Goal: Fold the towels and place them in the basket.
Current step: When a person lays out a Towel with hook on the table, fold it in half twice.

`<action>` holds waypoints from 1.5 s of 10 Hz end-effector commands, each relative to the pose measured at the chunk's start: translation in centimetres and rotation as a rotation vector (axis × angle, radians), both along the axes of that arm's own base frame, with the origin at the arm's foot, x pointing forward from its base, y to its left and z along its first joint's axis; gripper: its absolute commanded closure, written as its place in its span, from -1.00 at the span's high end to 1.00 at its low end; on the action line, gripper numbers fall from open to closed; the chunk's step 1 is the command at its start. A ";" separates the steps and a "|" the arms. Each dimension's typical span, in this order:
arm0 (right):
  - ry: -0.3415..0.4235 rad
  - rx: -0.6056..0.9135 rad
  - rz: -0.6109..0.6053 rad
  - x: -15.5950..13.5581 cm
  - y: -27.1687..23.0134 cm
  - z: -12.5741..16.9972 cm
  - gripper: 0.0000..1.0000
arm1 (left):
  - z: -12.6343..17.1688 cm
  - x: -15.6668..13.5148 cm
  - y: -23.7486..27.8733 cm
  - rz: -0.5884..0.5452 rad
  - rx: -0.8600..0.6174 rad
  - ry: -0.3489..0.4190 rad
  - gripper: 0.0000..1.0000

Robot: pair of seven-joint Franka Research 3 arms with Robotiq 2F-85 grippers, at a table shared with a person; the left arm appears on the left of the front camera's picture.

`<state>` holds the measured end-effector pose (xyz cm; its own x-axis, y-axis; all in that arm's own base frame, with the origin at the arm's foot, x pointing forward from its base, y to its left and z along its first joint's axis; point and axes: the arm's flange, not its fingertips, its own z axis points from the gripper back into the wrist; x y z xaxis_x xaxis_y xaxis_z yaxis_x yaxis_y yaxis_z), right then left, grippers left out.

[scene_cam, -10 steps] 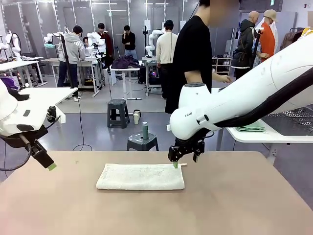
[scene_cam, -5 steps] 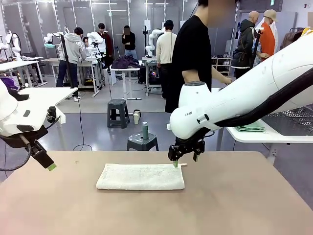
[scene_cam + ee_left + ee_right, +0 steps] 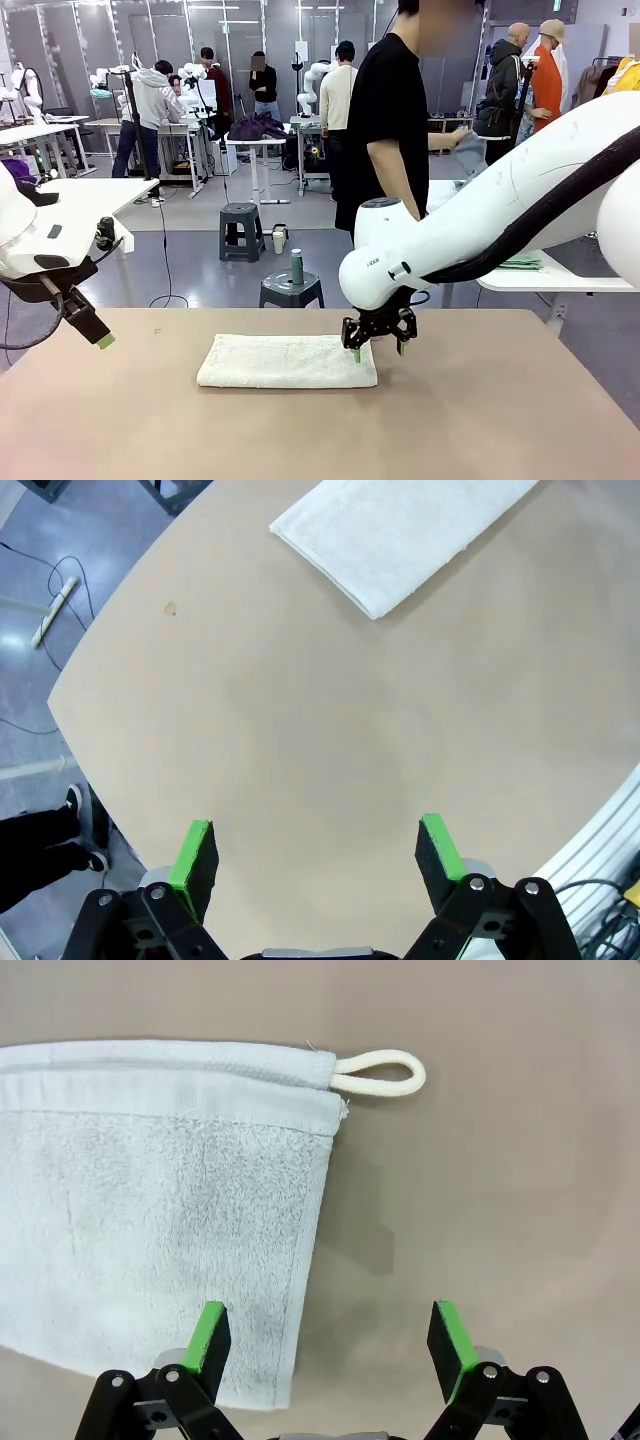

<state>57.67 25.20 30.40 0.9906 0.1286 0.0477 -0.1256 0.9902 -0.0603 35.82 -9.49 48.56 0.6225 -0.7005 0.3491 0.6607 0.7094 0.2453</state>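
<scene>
Here, in the front view, a cream-white rectangular terry towel [image 3: 287, 361] lies folded flat on the tan round-edged table [image 3: 480, 420], a little left of the frame's centre. The right claw [image 3: 378, 349] hangs at the towel's right end in the middle of the frame, its jaws spread and nothing between them; one green pad sits over the cloth's right edge and the other stands just off it. The left claw [image 3: 100, 337] hangs at the frame's left edge, well apart from the towel. A person in a black top [image 3: 390, 110] stands beyond the table's far side, upper centre.

In the left wrist view, the left claw [image 3: 315, 845] rises from the bottom edge with its jaws wide apart and empty, bare table [image 3: 300, 710] beneath them. The towel [image 3: 400, 535] lies in the upper right of the frame, well apart from the green pads.

In the right wrist view, the right claw [image 3: 330, 1330] is released and grips nothing. The towel [image 3: 150, 1210] covers the left half of the frame; its side edge runs down to the lower left pad, while the lower right pad stands over bare table. A small white cord loop [image 3: 380, 1072] juts from the towel's upper corner, top centre.
</scene>
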 end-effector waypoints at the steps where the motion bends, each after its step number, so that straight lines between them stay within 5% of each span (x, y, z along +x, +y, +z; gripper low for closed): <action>1: 0.005 -0.002 -0.053 0.8 0.5 -0.2 1.00 | -0.2 0.0 0.1 0.013 0.011 0.002 1.00; 4: 0.018 0.031 -0.068 1.0 0.2 -1.1 1.00 | -0.2 0.0 0.1 0.013 0.011 0.002 1.00; 6: 0.030 0.053 -0.077 1.2 -0.1 -1.6 0.52 | -0.2 0.0 0.1 0.013 0.011 0.002 1.00; 9: 0.040 0.093 -0.094 1.5 -0.4 -2.2 -1.00 | -0.2 0.0 0.1 0.013 0.011 0.002 1.00; 15: 0.063 0.132 -0.107 1.7 -1.0 -2.5 -1.00 | -0.2 0.0 0.1 0.013 0.011 0.002 1.00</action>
